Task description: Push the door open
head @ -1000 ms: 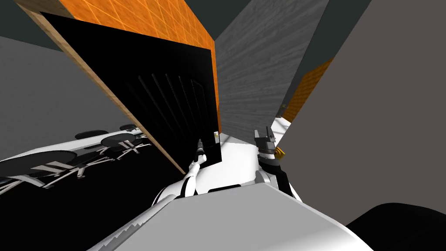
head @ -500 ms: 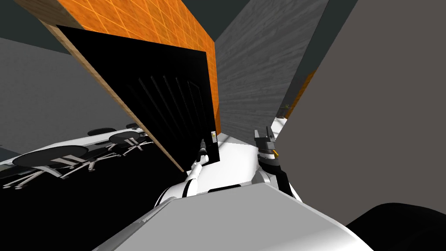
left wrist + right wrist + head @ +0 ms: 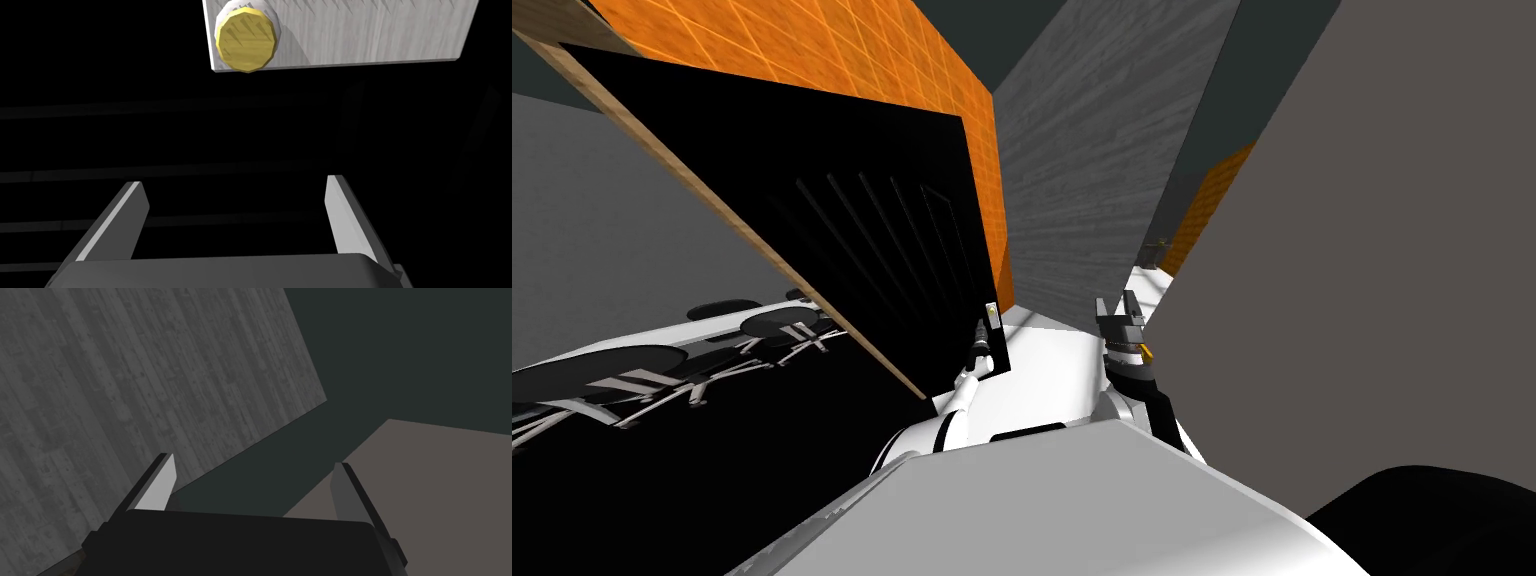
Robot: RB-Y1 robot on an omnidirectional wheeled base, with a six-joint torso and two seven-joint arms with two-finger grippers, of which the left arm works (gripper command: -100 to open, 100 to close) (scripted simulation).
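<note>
Door push under way: the left tool (image 3: 235,182), fingers spread and empty, meets the free edge of the black door (image 3: 842,200) near its brass knob (image 3: 245,39); the door has swung slightly farther open, so the push appears effective, while the right tool (image 3: 254,462) hangs released.

So the door (image 3: 842,230) stands ahead and to my left, with a tiled wall (image 3: 812,50) behind it and a planked wall (image 3: 1082,170) just past its free edge. The left gripper (image 3: 235,181) sits close to the door face near that edge. The knob (image 3: 245,39) is a bit beyond its fingers, at one end of its plate (image 3: 360,35). The right gripper (image 3: 253,462) is off to the right, between the door's edge and the right-hand wall (image 3: 1372,250). Office chairs (image 3: 777,325) line a table (image 3: 672,333) left of the door.
</note>
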